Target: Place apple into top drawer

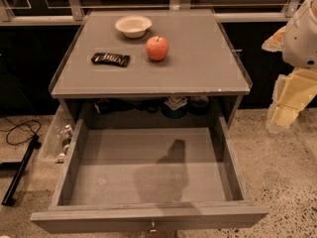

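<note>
place: a lab-like test space is suggested | floor (277,182): speckled polished stone is seen, with a black cable (22,124) left loose on it | backdrop: a glazed, metal-framed partition (74,4) is shown behind a free-standing grey cabinet (198,68) | gripper (285,114): seen at the right edge, held beside the cabinet

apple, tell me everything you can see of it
The apple is round and whole, red with a paler yellowish blush and a short stem on top. It sits upright on the grey cabinet top, to the right of a dark wrapped bar and nearer the camera than the white bowl, touching neither. It is not yet in the open top drawer. The gripper hangs far right, clear of it.
</note>
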Controlling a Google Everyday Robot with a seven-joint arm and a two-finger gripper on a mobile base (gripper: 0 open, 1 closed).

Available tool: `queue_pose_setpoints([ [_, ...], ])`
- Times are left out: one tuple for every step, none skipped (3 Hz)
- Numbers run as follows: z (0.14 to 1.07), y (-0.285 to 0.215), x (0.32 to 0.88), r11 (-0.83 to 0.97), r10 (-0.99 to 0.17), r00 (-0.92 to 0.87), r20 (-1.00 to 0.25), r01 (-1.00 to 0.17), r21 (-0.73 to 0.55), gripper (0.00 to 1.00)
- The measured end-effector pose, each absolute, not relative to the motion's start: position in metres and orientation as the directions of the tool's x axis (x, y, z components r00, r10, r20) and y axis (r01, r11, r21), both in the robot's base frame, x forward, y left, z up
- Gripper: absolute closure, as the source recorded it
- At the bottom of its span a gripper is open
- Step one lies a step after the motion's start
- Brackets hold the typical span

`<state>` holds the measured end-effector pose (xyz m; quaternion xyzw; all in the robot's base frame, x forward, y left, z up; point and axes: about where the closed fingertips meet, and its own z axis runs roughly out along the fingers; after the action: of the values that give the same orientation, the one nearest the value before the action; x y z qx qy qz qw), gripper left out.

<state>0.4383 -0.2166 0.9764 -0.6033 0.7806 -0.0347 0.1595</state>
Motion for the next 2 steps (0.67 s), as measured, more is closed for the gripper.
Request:
queue_pose_setpoints([
  [0.977, -0.216, 0.439, 0.269, -0.953, -0.221, -0.208, -0.93, -0.248, 0.0],
  [0.976, -0.205, 0.463, 0.251, -0.953, -0.187, -0.239, -0.927, -0.277, 0.0],
])
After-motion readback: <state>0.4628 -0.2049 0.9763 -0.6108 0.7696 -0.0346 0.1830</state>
